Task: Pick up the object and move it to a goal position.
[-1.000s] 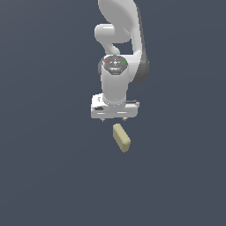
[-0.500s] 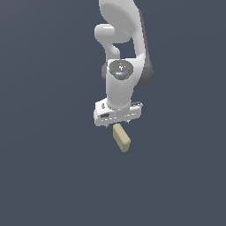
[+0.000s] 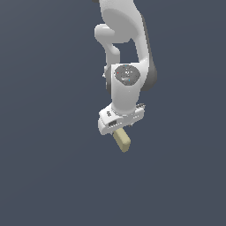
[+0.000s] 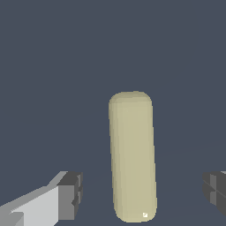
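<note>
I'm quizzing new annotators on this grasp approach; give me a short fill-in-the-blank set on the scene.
1. The block is pale ____ in colour.
2. In the wrist view, the block lies ____ the two dark fingertips.
3. The gripper jaws are ____, with gaps on both sides of the block.

Missing words: tan; between; open

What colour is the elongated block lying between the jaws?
Pale tan, plain and matte: the small rounded elongated block shows best in the wrist view.

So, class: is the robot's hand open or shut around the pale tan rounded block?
Open. In the wrist view the hand has dark fingers apart on either side of the pale tan rounded block, with gaps.
</note>
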You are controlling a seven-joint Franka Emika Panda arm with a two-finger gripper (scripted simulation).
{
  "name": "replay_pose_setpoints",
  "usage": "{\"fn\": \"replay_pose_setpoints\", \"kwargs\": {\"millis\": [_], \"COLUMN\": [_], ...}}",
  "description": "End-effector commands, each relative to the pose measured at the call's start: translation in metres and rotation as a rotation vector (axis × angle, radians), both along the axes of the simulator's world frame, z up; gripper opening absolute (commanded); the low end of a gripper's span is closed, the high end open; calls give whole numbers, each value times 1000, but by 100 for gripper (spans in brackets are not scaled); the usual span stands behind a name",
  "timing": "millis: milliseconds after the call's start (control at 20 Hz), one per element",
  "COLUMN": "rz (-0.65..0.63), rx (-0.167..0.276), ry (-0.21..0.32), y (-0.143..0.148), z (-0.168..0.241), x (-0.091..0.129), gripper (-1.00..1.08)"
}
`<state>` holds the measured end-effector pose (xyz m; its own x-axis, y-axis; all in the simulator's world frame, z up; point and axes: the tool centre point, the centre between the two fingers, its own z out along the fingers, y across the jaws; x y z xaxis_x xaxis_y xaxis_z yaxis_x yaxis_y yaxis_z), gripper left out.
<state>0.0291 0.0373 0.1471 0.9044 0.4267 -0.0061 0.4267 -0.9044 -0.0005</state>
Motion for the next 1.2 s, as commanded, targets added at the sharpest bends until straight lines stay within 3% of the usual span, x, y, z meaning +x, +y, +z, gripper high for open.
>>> {"fn": "replay_pose_setpoints", "kwargs": {"millis": [0, 450, 1150], "rz": [30, 45, 51], "rx": [1, 2, 2], "ry": [-3, -5, -6], "y": [2, 4, 5], "z": [-1, -5, -52], "x": [3, 5, 5], "gripper": [100, 100, 100]}}
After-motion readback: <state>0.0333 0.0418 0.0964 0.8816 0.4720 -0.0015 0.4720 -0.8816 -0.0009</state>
